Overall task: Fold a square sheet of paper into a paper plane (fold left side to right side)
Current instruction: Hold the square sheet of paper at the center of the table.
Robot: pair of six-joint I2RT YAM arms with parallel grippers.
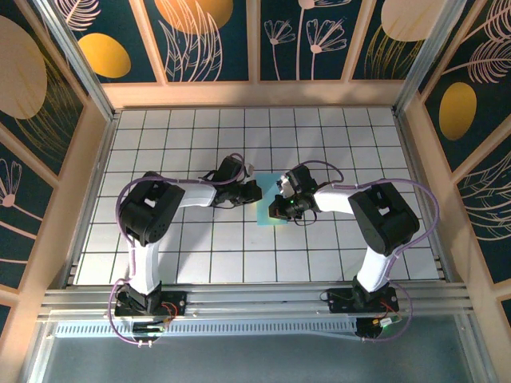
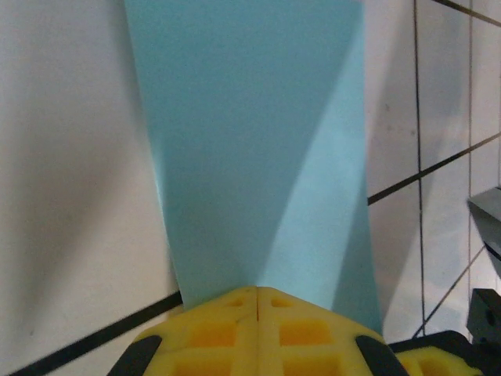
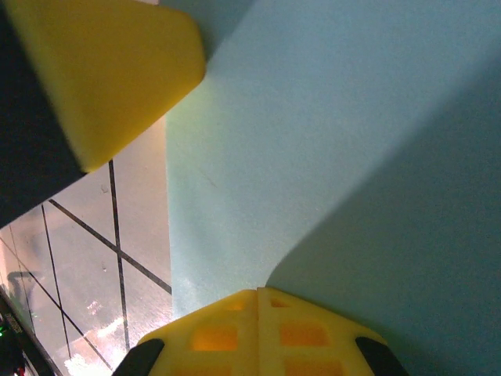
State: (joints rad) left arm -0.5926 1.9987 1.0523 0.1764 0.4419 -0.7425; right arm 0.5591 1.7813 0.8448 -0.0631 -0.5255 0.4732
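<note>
Near the middle of the white gridded table point(image 1: 200, 247), two shut grippers are pressing on the square sheet of paper point(image 1: 270, 201).

From above, the light-blue sheet is lying flat between the arms, with the left gripper point(image 1: 255, 191) reaching onto its left edge and the right gripper point(image 1: 277, 209) bearing on its lower right part. At the left wrist, the yellow fingertips point(image 2: 235, 309) are sitting tight together with no gap, their point touching the paper, which is stretching away ahead of them. At the right wrist, the fingertips point(image 3: 235, 313) are likewise closed flush on the sheet, and the other arm's yellow finger point(image 3: 102, 70) is showing just beside the paper's edge. Whether either pair is nipping any paper is impossible to tell.
</note>
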